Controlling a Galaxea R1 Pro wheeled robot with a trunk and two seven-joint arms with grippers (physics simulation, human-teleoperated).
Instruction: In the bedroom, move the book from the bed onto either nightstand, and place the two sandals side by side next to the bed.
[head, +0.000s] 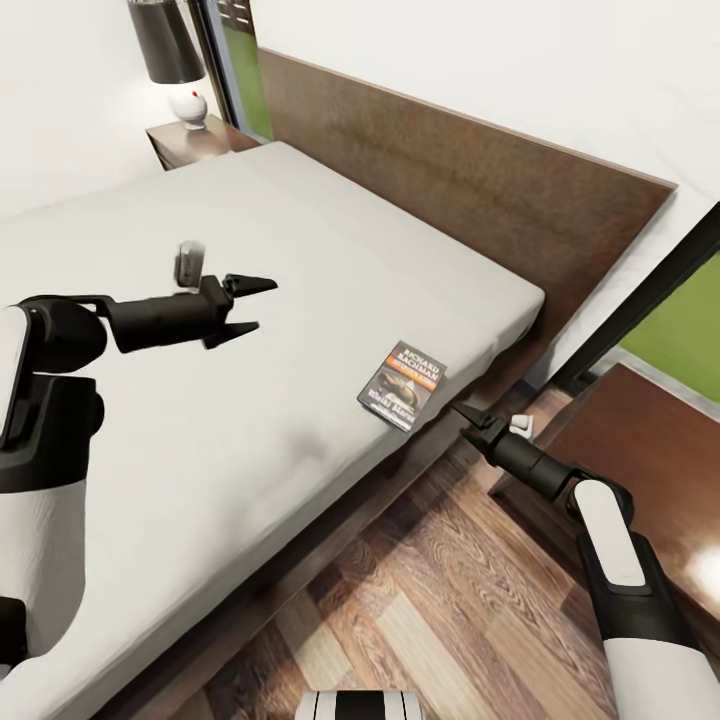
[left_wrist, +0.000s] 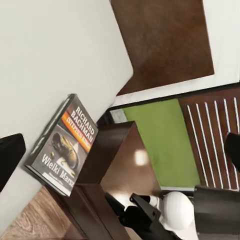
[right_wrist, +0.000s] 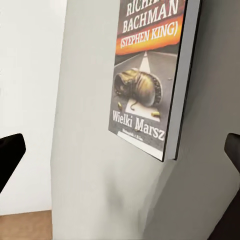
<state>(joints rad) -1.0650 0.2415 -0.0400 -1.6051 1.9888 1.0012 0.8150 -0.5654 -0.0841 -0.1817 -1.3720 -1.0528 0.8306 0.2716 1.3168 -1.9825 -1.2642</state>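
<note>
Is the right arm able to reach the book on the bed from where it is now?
Probably yes. The right tool is open, just off the bed's edge, pointing at the book, which lies flat near that edge. Nothing stands between them.

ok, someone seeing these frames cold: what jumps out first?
Probably the book, a dark Richard Bachman paperback with an orange band, lying flat near the corner of the pale mattress of the bed by the wooden headboard. Next, the two black grippers: the right gripper reaches in just off that corner, close to the book, while the left gripper hangs open above the middle of the mattress. At the far side, a lamp stands on a nightstand.
</note>
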